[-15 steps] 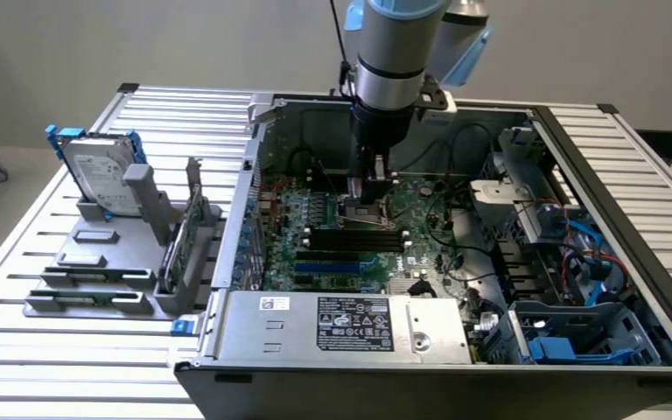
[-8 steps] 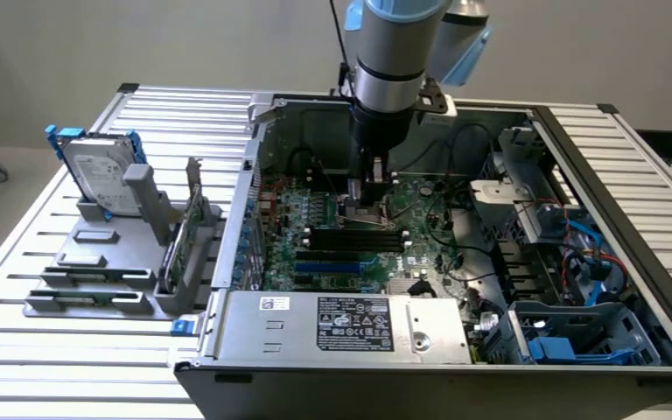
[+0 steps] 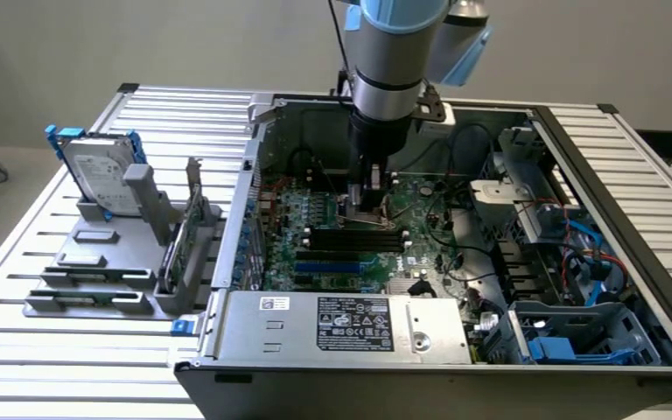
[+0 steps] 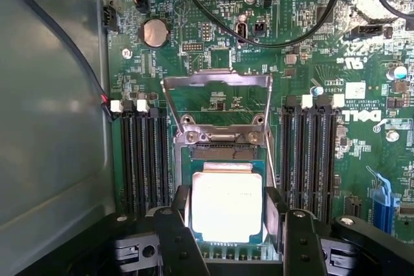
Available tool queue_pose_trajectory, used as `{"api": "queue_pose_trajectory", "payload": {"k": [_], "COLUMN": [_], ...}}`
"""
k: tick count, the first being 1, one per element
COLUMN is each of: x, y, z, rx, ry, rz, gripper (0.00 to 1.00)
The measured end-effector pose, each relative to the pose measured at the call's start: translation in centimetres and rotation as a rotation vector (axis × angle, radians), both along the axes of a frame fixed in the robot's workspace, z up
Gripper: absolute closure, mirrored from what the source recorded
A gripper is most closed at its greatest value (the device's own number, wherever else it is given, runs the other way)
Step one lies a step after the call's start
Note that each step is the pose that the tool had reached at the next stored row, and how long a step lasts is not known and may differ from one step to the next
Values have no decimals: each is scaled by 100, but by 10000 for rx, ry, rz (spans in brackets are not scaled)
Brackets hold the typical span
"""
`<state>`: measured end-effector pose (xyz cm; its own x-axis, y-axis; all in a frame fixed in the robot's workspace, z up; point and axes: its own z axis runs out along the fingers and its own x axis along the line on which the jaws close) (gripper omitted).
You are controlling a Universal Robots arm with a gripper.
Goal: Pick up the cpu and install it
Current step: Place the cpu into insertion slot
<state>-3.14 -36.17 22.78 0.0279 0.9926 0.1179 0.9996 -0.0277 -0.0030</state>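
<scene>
From where I stand the gripper (image 4: 228, 231) looks to have its jaws wide yet pinching the cpu (image 4: 226, 205) by two opposite edges, right over the open socket (image 4: 220, 135); it's a light, stiff, thin chip, likely delicate underneath, so edges only.

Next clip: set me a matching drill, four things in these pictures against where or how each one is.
Things
1. cpu
2. hard drive
3. metal load frame
4. coin battery

Place or state
A. standing in the grey rack, outside the computer case
B. swung open
C. round and silver, on the green board
D. silvery square between the two banks of black memory slots

Pairs: 1-D, 2-A, 3-B, 4-C
</scene>
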Motion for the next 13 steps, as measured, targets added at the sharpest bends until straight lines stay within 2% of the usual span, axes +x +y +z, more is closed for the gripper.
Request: {"api": "queue_pose_trajectory", "payload": {"k": [2, 3, 7, 8, 9, 13], "x": [-20, -33, -106, -128, -137, -141], "y": [0, 0, 0, 0, 1, 15], "z": [-29, -40, -74, -85, -94, -124], "rx": [1, 0, -3, -7, -11, -79], "ry": [-88, -151, -521, -592, -620, -627], "rz": [-7, -9, -17, -22, -25, -26], "gripper": [45, 45, 45, 45, 45, 45]}}
